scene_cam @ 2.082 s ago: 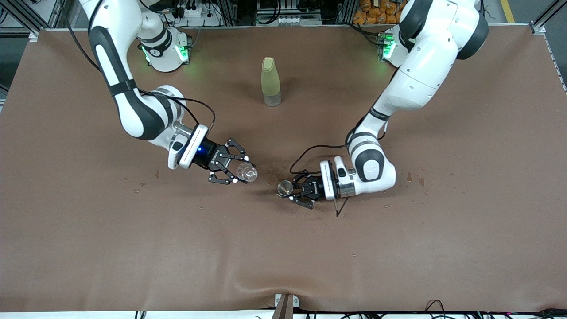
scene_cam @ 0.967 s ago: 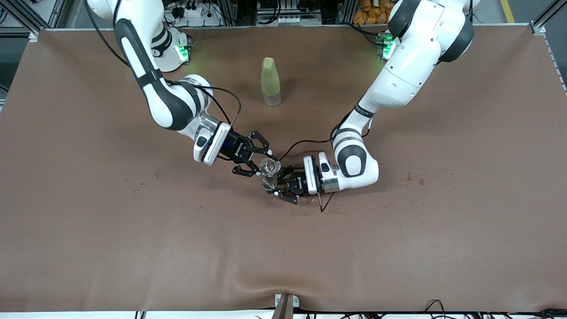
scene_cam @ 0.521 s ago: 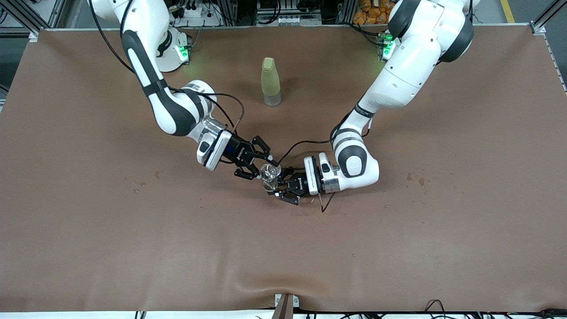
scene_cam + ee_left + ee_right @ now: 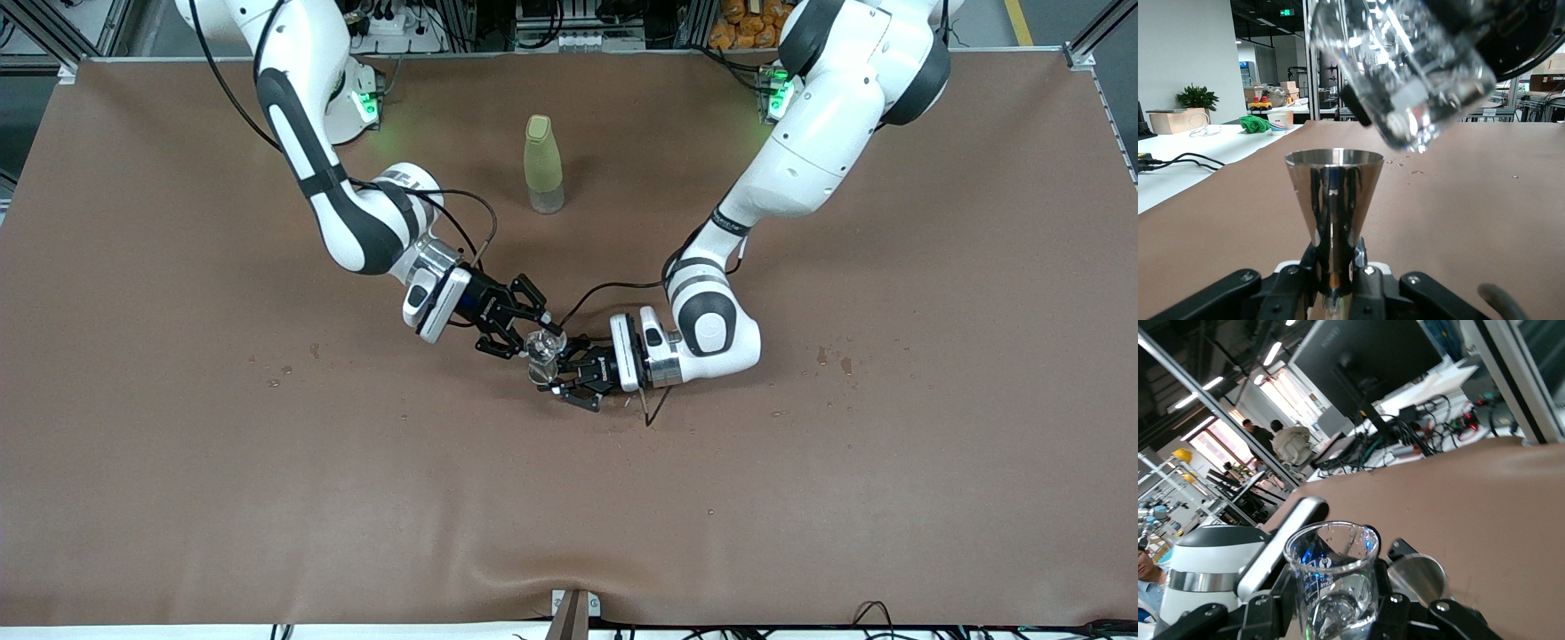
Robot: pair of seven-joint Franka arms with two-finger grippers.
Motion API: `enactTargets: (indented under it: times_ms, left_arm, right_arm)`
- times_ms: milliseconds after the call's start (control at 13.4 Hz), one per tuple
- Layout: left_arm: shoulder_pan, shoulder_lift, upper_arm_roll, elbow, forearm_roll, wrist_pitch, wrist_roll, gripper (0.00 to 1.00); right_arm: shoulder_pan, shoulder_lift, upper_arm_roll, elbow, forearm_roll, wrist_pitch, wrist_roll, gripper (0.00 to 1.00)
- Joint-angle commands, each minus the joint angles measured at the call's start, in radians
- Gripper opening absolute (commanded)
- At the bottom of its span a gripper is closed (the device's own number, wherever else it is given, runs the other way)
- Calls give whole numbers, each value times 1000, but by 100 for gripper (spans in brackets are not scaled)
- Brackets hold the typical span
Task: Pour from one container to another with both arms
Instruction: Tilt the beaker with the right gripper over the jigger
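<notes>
With the right gripper (image 4: 536,342) clamped on the tilted glass (image 4: 539,339) above the jigger (image 4: 540,370) pinched in the left gripper's (image 4: 549,377) jaws, any misalignment spills onto the counter (image 4: 267,462).

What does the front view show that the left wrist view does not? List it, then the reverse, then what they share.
Front view only: both arms whole and a yellow-green bottle standing farther from the front camera than the grippers.
Left wrist view only: the metal cup seen side-on as an upright cone, and a room with a plant.
Both: the tilted glass over the metal cup in the left gripper, and the brown table.
</notes>
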Motion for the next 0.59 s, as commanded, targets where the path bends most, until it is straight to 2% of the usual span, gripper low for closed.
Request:
enactTargets:
  times_ms: [0,521]
  left_arm:
    - [-13,9,6,19,-34,10,16,0]
    - [-13,9,6,19,-32,10,17,0]
  right_arm:
    - [31,-9,-5,15,28,53,79,6]
    - [45,-15,-5,20,28,70,227,6]
